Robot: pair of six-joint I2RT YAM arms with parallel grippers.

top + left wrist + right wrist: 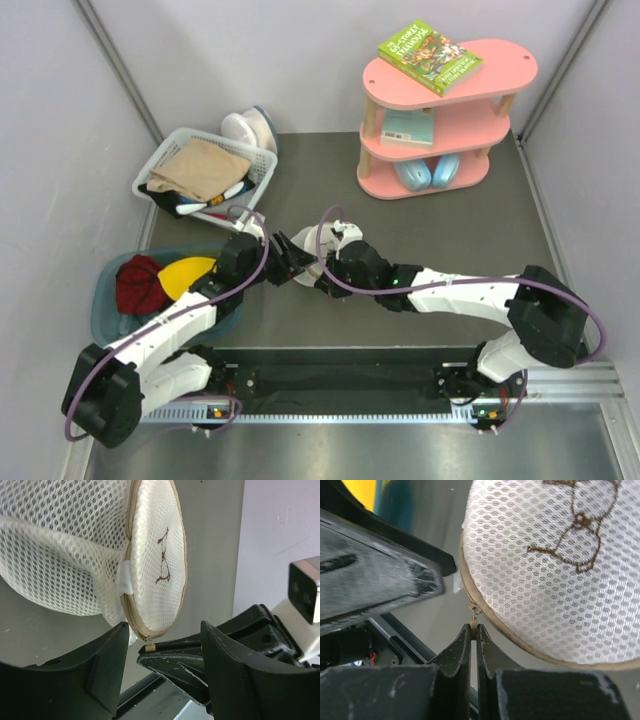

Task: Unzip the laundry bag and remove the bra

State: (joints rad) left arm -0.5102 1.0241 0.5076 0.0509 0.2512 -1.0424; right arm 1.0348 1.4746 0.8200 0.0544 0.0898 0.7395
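Note:
The cream-white mesh laundry bag (343, 235) lies at mid-table, partly hidden by both wrists. In the right wrist view the bag (550, 565) shows a brown drawing and a tan zipper rim. My right gripper (474, 630) is shut on the small tan zipper pull (474, 624). In the left wrist view the bag (60, 555) fills the top; the pull (149, 649) is pinched by the right gripper's black fingers (175, 662). My left gripper (165, 627) is open, its jaws wide on either side of the bag's lower rim. The bra is not in view.
A white slatted basket (263, 160) with tan cloth stands at the back left. A blue tub (108, 300) with red and yellow clothes sits by the left arm. A pink shelf (500, 60) with a book and headphones stands at the back right.

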